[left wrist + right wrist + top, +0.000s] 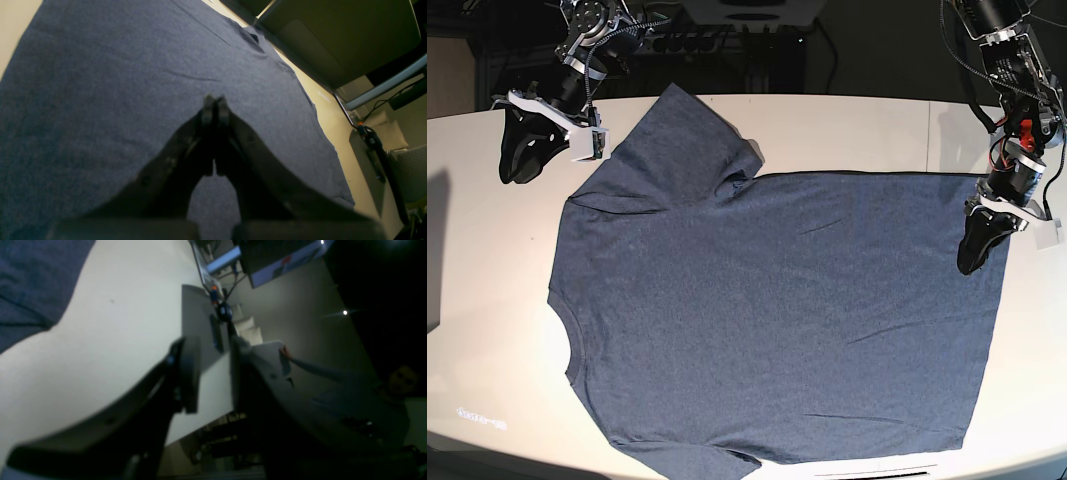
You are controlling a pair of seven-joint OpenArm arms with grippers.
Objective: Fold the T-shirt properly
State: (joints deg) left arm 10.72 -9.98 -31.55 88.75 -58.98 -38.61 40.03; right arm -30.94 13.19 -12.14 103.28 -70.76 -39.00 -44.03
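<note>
Here the left pincer [213, 100] is closed over the T-shirt [777, 310] (right pincer [208, 373] gaping above the table [857, 125]).

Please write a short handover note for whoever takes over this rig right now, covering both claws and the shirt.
Left claw: shut, tips above the T-shirt near its hem edge. It holds no cloth.
Right claw: open, holding nothing, above the table just beyond the shirt's far sleeve.
The T-shirt lies spread flat on the table, collar toward the right arm's side, hem toward the left arm's. The far sleeve is bunched, with a few light wrinkles across the body.
Done: shirt laid out, no fold made yet.
Left: all the folding.
</note>
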